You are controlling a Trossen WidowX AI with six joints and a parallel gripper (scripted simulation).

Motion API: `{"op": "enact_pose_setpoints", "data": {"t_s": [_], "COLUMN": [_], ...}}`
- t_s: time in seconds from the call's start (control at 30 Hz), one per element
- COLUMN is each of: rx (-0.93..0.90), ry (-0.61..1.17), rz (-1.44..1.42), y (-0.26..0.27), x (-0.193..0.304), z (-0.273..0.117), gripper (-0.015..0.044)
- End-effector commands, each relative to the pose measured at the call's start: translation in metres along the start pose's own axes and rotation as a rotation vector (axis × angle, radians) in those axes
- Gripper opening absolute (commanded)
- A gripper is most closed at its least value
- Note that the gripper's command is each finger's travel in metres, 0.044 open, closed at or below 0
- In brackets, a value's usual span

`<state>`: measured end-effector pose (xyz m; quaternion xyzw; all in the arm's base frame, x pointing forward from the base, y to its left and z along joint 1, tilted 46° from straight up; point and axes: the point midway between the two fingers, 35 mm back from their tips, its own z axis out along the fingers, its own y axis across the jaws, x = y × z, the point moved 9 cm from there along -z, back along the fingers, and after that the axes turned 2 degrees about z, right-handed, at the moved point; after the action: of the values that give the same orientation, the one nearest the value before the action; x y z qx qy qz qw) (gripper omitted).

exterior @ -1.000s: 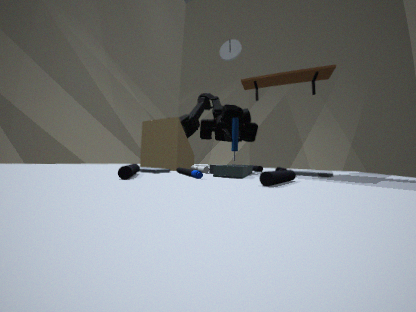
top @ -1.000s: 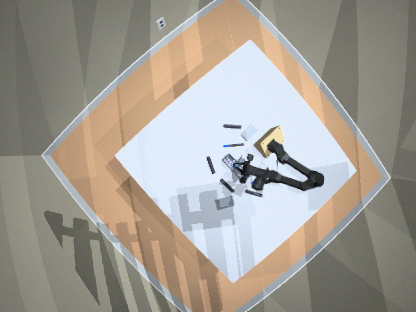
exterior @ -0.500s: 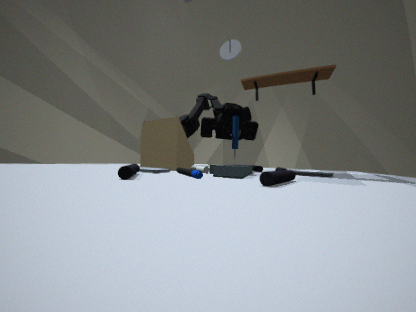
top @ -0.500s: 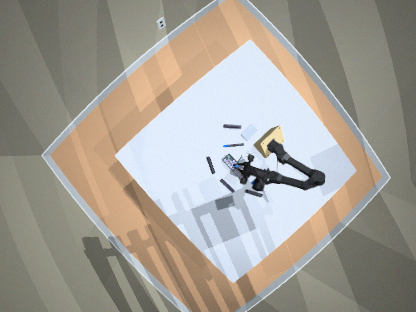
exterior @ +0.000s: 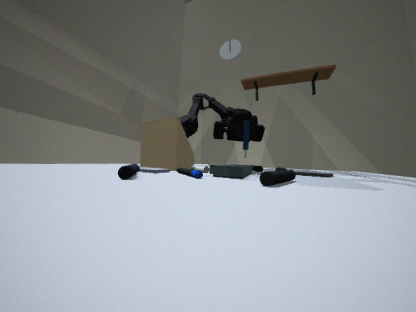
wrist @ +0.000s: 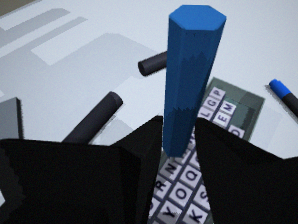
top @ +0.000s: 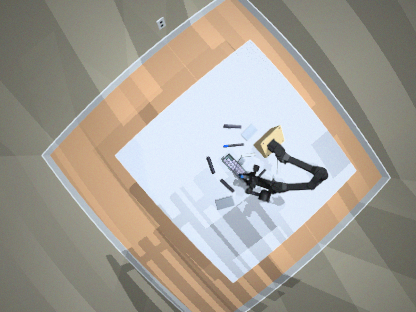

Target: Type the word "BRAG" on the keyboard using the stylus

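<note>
While the pincer [wrist: 179, 137] clamps the blue stylus [wrist: 189, 75] upright above the keyboard [wrist: 210, 150], line the tip squarely over one key, then drive straight down, grip firm.

A tan box [exterior: 164, 144] stands at the far left on the white desk [exterior: 200, 240]. Two dark cylinders [exterior: 128, 171] [exterior: 277, 177] lie nearer, well apart. A wooden shelf [exterior: 288, 76] hangs on the far wall.

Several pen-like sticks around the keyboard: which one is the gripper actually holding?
The all-blue stylus, upright between the gripper's fingers above the keyboard. The dark sticks and the blue-tipped pen lie flat on the desk.
</note>
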<state>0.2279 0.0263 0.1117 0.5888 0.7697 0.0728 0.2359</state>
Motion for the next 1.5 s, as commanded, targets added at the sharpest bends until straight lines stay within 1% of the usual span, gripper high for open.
{"op": "enact_pose_setpoints", "data": {"t_s": [0.0,0.43,0.53,0.57,1.47], "rx": [-0.004,-0.004,-0.004,-0.004,-0.003], "ry": [-0.005,-0.004,-0.004,-0.004,-0.003], "rz": [0.005,0.006,0.006,0.006,0.006], "y": [0.008,0.006,0.006,0.006,0.006], "x": [0.005,0.022,0.023,0.024,0.037], "z": [-0.012,-0.002,-0.001,-0.001,0.007], "gripper": [0.0000,0.0000,0.0079,0.0081,0.0081]}}
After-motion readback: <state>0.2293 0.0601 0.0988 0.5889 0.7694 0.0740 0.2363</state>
